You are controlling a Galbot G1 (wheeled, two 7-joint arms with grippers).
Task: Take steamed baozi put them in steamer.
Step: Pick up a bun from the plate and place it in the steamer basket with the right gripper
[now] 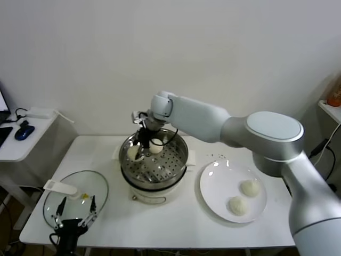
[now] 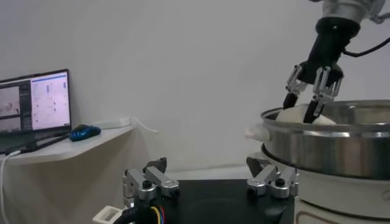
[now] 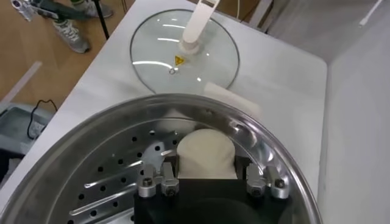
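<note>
The steel steamer (image 1: 183,156) stands on its white pot base mid-table. My right gripper (image 1: 143,143) reaches down into it, shut on a cream-white baozi (image 1: 132,153) that sits low by the rim on the lid side. The right wrist view shows that baozi (image 3: 206,153) between the pads, inside the steamer rim (image 3: 263,146). A second baozi (image 1: 156,145) lies in the basket beside the gripper. Two more baozi (image 1: 250,188) (image 1: 238,206) lie on the white plate (image 1: 218,181). My left gripper (image 1: 75,214) is parked open over the glass lid, also seen in the left wrist view (image 2: 210,178).
The glass lid (image 1: 90,184) with its white handle lies flat at the table's front left, also in the right wrist view (image 3: 159,56). A side desk with a mouse (image 1: 24,131) and a monitor (image 2: 33,103) stands at the far left. The steamer wall (image 2: 341,146) rises close beside the left gripper.
</note>
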